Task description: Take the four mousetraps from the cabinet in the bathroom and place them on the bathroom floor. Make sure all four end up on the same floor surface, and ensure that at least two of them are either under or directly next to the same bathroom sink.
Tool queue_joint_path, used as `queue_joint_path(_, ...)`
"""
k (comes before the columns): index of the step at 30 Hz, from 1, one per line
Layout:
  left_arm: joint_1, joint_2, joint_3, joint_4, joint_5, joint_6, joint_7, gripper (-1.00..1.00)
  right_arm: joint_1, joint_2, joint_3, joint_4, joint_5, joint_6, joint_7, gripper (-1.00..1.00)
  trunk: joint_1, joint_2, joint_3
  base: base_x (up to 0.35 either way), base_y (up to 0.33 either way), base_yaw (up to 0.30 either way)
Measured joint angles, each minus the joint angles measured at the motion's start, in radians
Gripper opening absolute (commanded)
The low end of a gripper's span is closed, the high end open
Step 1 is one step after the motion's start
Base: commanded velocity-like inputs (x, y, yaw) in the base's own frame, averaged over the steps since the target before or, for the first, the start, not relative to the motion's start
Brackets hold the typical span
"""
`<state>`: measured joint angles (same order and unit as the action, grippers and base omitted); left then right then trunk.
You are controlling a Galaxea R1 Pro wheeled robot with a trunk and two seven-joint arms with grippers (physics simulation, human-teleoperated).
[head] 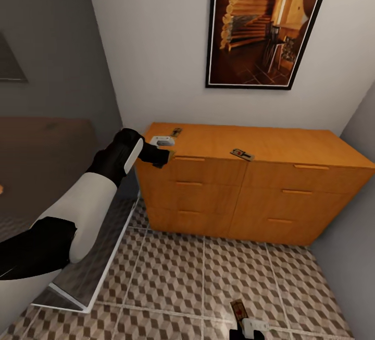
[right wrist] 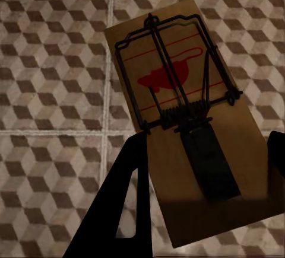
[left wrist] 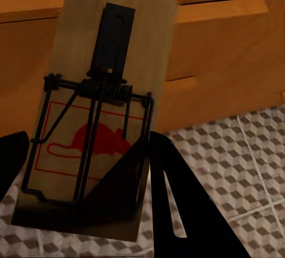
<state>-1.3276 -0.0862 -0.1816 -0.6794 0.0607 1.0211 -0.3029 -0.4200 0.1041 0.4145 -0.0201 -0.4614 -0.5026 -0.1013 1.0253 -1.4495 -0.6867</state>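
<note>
Orange-brown cabinet [head: 250, 183]: wide, low, drawers with slim bar handles; set against white wall, under framed picture [head: 265, 22].
Cabinet top: carries two traps; first trap [head: 242, 154] flat near front edge, about mid-width; second trap [head: 176, 132] near left end, further back, just beyond left gripper.
Left gripper [head: 165, 147]: at cabinet's top left front corner, at level of top edge; fingers pinched on third trap.
Third trap [left wrist: 95, 115]: tan board with dark wire spring and red mouse mark; clamped at its near end between dark fingers [left wrist: 178, 204]; cabinet drawer fronts and floor behind it in left wrist view.
Right gripper [head: 249, 329]: low, well in front of cabinet, above floor; fingers closed on fourth trap.
Fourth trap [right wrist: 190, 115]: board face up, red mark and wire bar at far end, black plate nearer gripper; held by its near end between fingers [right wrist: 113, 210]; above tiles, contact with floor impossible to tell. Same trap [head: 238, 310] seen from head as small dark-wired board just ahead of gripper.
Floor [head: 208, 277]: square tiles, brown, beige and white cube print, pale grout; extends from cabinet base toward robot.
Left arm [head: 78, 209]: white and black, reaching forward to cabinet corner.
Grey glass panel: left of cabinet, standing upright on floor beside arm.
</note>
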Motion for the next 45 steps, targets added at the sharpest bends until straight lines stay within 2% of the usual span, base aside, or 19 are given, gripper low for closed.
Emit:
queue_joint_path(10,0.017,0.003,-0.003,0.023,-0.002,-0.005,-0.001,-1.0,0.0,-0.001,-0.001,0.0,0.0,0.001,-0.001,-1.0,0.0,0.0,-0.008,-0.013,0.0,0.118)
queue_joint_path(13,0.06,0.003,-0.003,0.075,-0.003,-0.009,-0.003,-1.0,0.0,-0.002,-0.001,0.0,0.0,0.001,-0.001,-1.0,0.0,0.0,-0.009,0.0,0.0,0.018)
queue_joint_path(17,0.145,0.003,-0.003,0.097,-0.004,-0.029,-0.005,-1.0,0.0,-0.002,0.0,0.0,0.0,0.001,-0.001,-1.0,0.0,0.0,-0.009,0.0,0.0,0.004)
queue_joint_path(27,0.343,0.004,-0.003,0.136,-0.01,-0.222,0.0,-1.0,0.0,-0.002,-0.001,0.0,0.0,0.001,-0.001,-1.0,0.0,0.0,-0.009,0.0,0.0,0.0)
queue_joint_path(33,0.42,0.008,-0.002,0.244,-0.01,-0.412,0.002,-1.0,0.0,-0.002,-0.001,0.0,0.0,0.0,0.0,-1.0,0.0,0.0,-0.009,0.0,0.0,0.0)
queue_joint_path(34,0.431,0.009,-0.001,0.293,-0.011,-0.476,0.002,-1.0,0.0,-0.002,-0.001,0.0,0.0,0.0,0.001,-1.0,0.0,0.0,-0.009,0.0,0.0,0.0)
queue_joint_path(37,0.441,0.009,-0.002,0.42,-0.01,-0.603,0.003,-1.0,0.0,-0.002,-0.001,0.0,0.0,0.0,0.001,-1.0,0.0,0.0,-0.007,0.0,0.0,0.0)
queue_joint_path(38,0.443,0.009,-0.002,0.496,-0.011,-0.678,0.004,-1.0,0.0,-0.003,0.0,0.0,0.0,0.0,0.001,-1.0,0.0,0.0,-0.006,0.0,0.0,0.0)
queue_joint_path(39,0.443,0.009,-0.001,0.524,-0.01,-0.705,0.004,-1.0,0.0,-0.003,0.0,0.0,0.0,0.0,0.001,-1.0,0.0,0.0,-0.004,0.0,0.0,0.0)
queue_joint_path(42,0.445,0.01,-0.002,0.673,-0.009,-0.851,0.025,-1.0,0.0,-0.002,0.0,0.0,0.0,0.0,0.001,-1.0,0.0,0.0,0.0,0.0,0.0,0.0)
queue_joint_path(45,0.472,0.015,-0.001,0.737,-0.006,-0.929,0.086,-1.0,0.0,-0.002,0.0,0.0,0.0,0.0,0.001,-1.0,0.0,0.0,0.005,0.0,0.0,0.0)
